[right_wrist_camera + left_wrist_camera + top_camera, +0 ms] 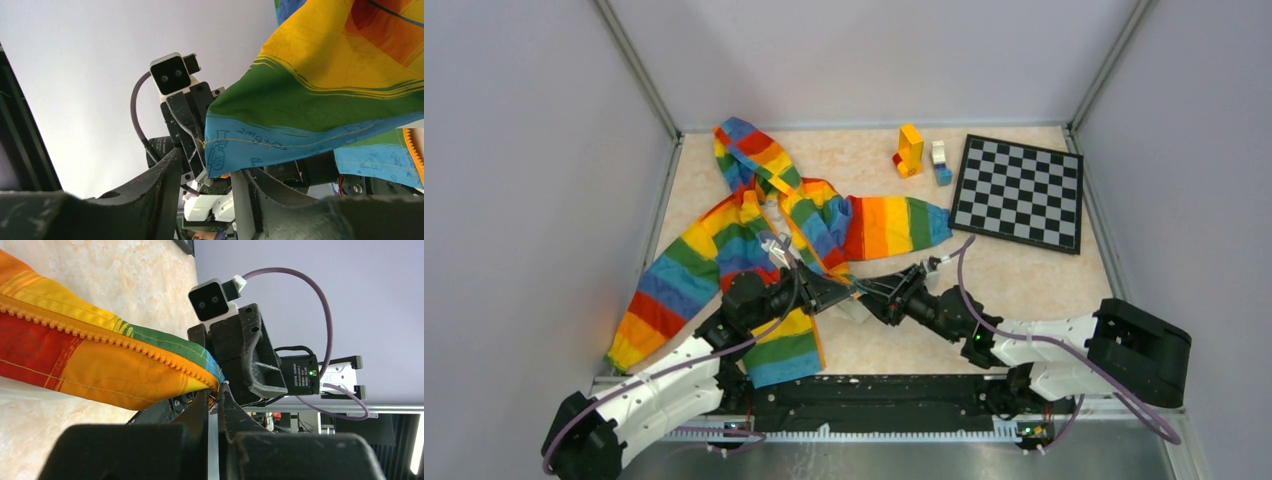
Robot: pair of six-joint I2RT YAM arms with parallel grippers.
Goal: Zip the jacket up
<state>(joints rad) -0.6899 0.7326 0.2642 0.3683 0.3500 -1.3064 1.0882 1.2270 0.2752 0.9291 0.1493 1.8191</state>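
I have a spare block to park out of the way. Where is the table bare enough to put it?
Widest: the bare table between the checkerboard and the right arm. Smaller: the far strip between the hood of the jacket and the blocks. Crowded: the middle, where both arms meet at the jacket's hem.

Rainbow-striped hooded jacket lies open at left-centre, hood far, one sleeve out right, other toward near left; orange zipper undone, near hem corner lifted.
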